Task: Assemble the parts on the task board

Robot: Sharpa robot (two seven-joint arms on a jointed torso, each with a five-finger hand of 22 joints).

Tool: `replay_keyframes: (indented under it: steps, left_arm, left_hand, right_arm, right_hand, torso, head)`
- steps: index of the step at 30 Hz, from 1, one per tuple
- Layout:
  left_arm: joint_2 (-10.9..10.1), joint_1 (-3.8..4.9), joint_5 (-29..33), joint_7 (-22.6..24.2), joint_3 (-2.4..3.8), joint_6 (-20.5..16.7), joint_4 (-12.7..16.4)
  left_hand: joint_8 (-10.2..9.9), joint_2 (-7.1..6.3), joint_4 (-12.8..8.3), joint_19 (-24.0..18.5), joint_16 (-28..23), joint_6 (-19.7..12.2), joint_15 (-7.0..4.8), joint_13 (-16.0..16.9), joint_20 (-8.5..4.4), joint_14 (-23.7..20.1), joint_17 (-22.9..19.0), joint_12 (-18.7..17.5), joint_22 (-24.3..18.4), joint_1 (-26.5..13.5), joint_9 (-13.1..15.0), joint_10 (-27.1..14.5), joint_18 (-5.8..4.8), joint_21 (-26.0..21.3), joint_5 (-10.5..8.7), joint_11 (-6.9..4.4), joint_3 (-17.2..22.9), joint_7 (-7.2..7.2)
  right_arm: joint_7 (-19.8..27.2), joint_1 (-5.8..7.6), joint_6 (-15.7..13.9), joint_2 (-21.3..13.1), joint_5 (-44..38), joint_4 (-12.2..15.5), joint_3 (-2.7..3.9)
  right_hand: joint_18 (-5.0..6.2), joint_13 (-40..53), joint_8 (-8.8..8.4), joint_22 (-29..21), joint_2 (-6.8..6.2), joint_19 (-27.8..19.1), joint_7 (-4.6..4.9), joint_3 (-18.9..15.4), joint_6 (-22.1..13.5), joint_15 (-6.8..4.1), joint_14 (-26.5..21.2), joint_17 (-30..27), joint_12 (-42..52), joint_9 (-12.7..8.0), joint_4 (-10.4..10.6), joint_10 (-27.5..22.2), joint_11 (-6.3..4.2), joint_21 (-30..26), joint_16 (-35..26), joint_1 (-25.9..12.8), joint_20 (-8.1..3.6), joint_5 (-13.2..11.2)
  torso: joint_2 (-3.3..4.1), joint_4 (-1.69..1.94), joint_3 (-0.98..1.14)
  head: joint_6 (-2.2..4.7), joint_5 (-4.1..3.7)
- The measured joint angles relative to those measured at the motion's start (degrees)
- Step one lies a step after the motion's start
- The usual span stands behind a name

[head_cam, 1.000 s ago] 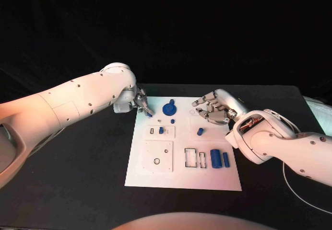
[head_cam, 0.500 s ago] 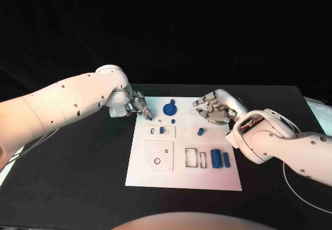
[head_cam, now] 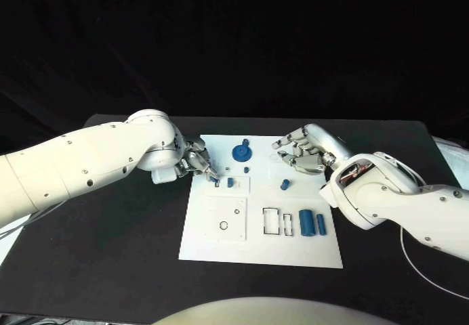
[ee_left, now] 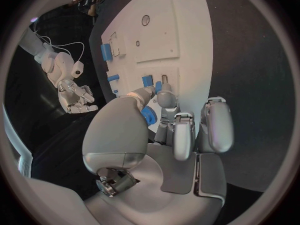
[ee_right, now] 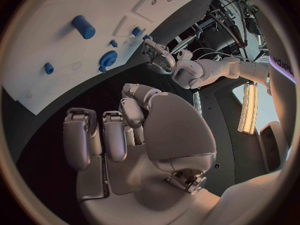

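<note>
The white task board (head_cam: pixel 262 244) lies in the middle of the table. My left hand (head_cam: pixel 198 164) hovers at its left edge and pinches a small blue part (ee_left: pixel 148 116) between thumb and fingers, just beside the small raised block holding a blue piece (head_cam: pixel 230 182). A blue gear (head_cam: pixel 240 152) sits at the board's far end, with a small peg (head_cam: pixel 248 169) and another peg (head_cam: pixel 283 183) nearer. Two blue cylinders (head_cam: pixel 306 223) lie near the board's right edge. My right hand (head_cam: pixel 303 152) hangs by the far right corner, fingers curled in on nothing.
The board carries a square plate with holes (head_cam: pixel 223 221) and narrow rectangular slots (head_cam: pixel 276 223). A white cable (head_cam: pixel 420 267) trails on the black table at the right. In the right wrist view the gear (ee_right: pixel 107 60) and a cylinder (ee_right: pixel 83 27) lie on the board (ee_right: pixel 37 92).
My left arm has moved up and nearer, carrying the blue part from near the board's far left corner to beside the small raised block. The right hand has stayed put.
</note>
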Motion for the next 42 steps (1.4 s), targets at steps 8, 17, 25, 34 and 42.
replay_keyframes:
  steps: [8, 17, 25, 34, 42]
  left_arm:
    - [-0.23, -0.80, -4.59, 1.19, -0.06, -1.36, 0.61]
    - [0.55, -1.39, -6.82, 1.71, -0.02, -1.87, 0.44]
    - [0.98, -1.52, -7.46, 1.90, 0.06, -1.63, 0.42]
    - [0.97, -1.61, -7.67, 1.79, 0.06, -0.53, 0.48]
    - [0.86, -1.65, -7.95, 1.09, 0.05, 0.30, 0.66]
  left_hand:
    - [0.00, -0.31, -0.44, 0.00, 0.00, 0.29, 0.00, 0.43, 0.00, 0.00, -0.01, 0.00, 0.00, -0.31, 0.00, 0.26, 0.00, 0.00, 0.86, -0.24, 0.76, -0.09]
    - [0.00, -0.83, -0.92, 0.00, 0.00, 0.50, 0.00, 0.65, 0.00, 0.00, -0.01, 0.28, 0.00, -0.83, 0.00, 0.46, 0.00, 0.00, 1.14, -0.05, 1.25, -0.11]
    - [0.00, -0.83, -1.27, 0.00, 0.00, 0.51, 0.00, 0.74, 0.00, 0.00, -0.02, 0.27, 0.00, -1.25, -0.01, 0.46, 0.01, 0.00, 1.15, -0.05, 1.59, -0.09]
    - [0.00, -0.83, -1.35, 0.00, 0.00, 0.60, 0.00, 1.04, 0.00, -0.01, -0.02, 0.66, 0.04, -1.24, 0.03, 0.67, 0.00, 0.23, 1.54, -0.25, 1.67, 0.01]
    - [0.39, -0.99, -1.38, 0.16, 0.00, 0.93, 0.00, 2.13, -0.16, -0.01, -0.03, 1.33, 0.04, -2.18, 0.11, 1.39, 0.00, 0.45, 6.17, -0.56, 1.69, -0.28]
  right_arm:
    - [0.03, -0.02, 0.07, 0.01, 0.01, -0.01, 0.00]
    - [0.06, -0.03, 0.12, 0.03, 0.02, -0.02, -0.01]
    - [0.08, -0.03, 0.23, 0.04, 0.05, 0.05, -0.01]
    - [0.09, -0.03, 0.38, -0.02, 0.07, 0.06, -0.02]
    - [0.10, -0.03, 0.46, -0.04, 0.08, 0.06, -0.02]
  right_hand:
    - [0.00, 0.00, 0.00, 0.00, 0.00, 0.00, 0.00, 0.00, 0.00, 0.00, 0.00, 0.00, 0.00, 0.00, 0.00, 0.00, 0.00, 0.00, 0.00, 0.00, 0.00, 0.00]
    - [0.00, 0.00, 0.00, -0.01, 0.00, 0.00, 0.00, 0.00, 0.00, 0.00, 0.00, -0.01, 0.00, 0.00, 0.00, 0.00, 0.00, 0.00, 0.00, 0.00, 0.00, 0.00]
    - [0.00, 0.00, 0.00, -0.01, 0.00, 0.00, 0.00, 0.00, 0.00, 0.00, 0.00, -0.01, 0.00, 0.00, 0.00, 0.00, 0.00, 0.00, 0.00, 0.00, 0.00, 0.00]
    - [0.01, 0.00, 0.00, -0.02, 0.00, 0.00, 0.00, 0.00, 0.00, 0.00, 0.00, -0.02, 0.00, 0.00, 0.00, 0.00, 0.00, -0.24, 0.00, 0.00, 0.00, 0.23]
    - [0.01, 0.00, 0.00, -0.03, 0.00, 0.00, 0.00, 0.00, 0.00, 0.00, 0.00, 0.03, 0.00, 0.00, 0.00, 0.00, 0.00, -0.24, 0.00, 0.00, 0.00, 0.23]
  torso:
    - [-0.01, -0.02, -0.03]
    - [0.04, -0.09, 0.02]
    - [0.07, -0.09, 0.04]
    - [0.03, -0.06, 0.04]
    - [0.01, -0.05, 0.02]
  head:
    - [-0.10, 0.21]
    - [-0.34, 0.18]
    - [-0.62, 0.18]
    - [-0.75, 0.08]
    - [-0.82, 0.09]
